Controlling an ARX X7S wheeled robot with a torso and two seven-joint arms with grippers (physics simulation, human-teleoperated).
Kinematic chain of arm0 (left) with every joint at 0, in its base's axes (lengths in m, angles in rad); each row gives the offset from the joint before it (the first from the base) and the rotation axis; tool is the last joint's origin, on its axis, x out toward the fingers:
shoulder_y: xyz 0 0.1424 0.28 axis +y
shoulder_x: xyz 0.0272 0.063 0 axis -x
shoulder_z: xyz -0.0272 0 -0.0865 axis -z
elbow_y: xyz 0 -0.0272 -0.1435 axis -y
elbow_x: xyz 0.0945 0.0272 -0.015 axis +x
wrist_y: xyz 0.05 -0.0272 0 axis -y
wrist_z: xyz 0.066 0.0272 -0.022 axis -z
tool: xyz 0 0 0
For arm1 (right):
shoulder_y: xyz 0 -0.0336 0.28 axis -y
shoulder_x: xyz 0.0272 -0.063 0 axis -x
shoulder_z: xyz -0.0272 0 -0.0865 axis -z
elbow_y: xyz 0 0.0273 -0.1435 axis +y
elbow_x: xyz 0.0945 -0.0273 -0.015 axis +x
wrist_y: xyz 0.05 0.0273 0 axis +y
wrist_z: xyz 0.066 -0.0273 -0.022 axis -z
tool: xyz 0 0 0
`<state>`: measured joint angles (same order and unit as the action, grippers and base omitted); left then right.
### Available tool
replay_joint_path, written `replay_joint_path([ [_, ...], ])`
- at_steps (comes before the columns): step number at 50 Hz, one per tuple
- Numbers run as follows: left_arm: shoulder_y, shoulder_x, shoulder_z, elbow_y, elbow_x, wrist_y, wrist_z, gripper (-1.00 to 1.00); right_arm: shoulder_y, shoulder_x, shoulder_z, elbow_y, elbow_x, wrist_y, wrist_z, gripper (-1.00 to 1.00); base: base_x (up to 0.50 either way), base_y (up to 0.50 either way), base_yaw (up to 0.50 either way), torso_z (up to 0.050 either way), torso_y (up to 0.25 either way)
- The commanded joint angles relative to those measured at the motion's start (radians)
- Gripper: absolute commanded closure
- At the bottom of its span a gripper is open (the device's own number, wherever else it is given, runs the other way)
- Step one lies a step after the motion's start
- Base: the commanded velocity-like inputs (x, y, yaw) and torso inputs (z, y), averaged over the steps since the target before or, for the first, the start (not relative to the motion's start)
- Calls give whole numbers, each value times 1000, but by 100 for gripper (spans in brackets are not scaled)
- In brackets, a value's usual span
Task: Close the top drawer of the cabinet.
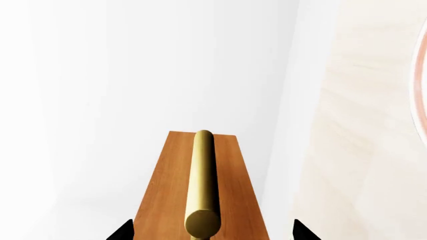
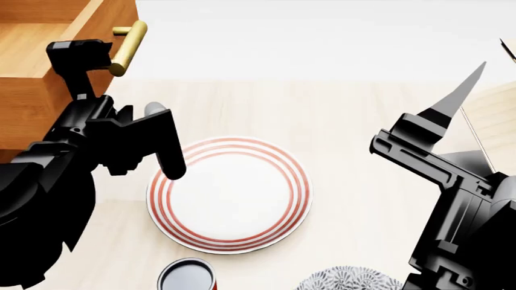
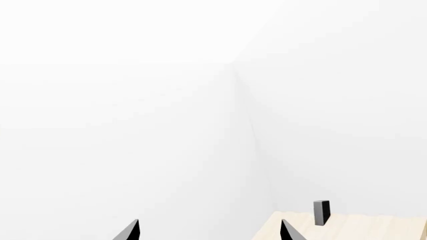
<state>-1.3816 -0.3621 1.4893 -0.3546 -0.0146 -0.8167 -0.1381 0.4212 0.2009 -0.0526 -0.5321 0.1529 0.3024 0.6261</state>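
The top drawer (image 2: 40, 30) of the orange-brown cabinet (image 2: 28, 109) stands pulled out at the far left of the head view, its brass bar handle (image 2: 129, 46) on the front. My left gripper (image 2: 90, 59) is right at that handle. In the left wrist view the drawer front (image 1: 163, 195) and the handle (image 1: 202, 180) fill the space between the black fingertips (image 1: 121, 231). The left gripper (image 1: 212, 233) is open, with the handle between the jaws. My right gripper (image 2: 461, 90) is raised at the right, open and empty; it also shows in the right wrist view (image 3: 209, 232).
A white plate with red rings (image 2: 229, 193) lies on the pale table (image 2: 354, 121), and its edge shows in the left wrist view (image 1: 420, 75). A dark can (image 2: 187, 277) and a patterned bowl (image 2: 347, 281) sit at the front edge. A pale plywood rack (image 2: 493, 115) stands at the right.
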Motion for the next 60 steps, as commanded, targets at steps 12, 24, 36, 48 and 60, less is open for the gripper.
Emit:
replay_joint_path([
  [12,3,-55,-17,17,-6,-31,0,-100,1,10,-8,12,5,-11,11,-100,0,0,0,0,0],
  [24,0,-75,-16,15,-3,-38,3,-100,1,18,-9,3,11,-4,18,-100,0,0,0,0,0],
  [36,-12,-109,-18,33,2,-53,8,-100,1,25,-11,2,15,-6,22,-100,0,0,0,0,0],
  [48,-20,-150,-19,56,5,-76,16,-100,4,29,-19,15,16,-16,24,-100,0,0,0,0,0],
  [60,-13,-184,-21,53,3,-84,20,-100,10,34,-22,13,20,-12,29,-100,0,0,0,0,1],
])
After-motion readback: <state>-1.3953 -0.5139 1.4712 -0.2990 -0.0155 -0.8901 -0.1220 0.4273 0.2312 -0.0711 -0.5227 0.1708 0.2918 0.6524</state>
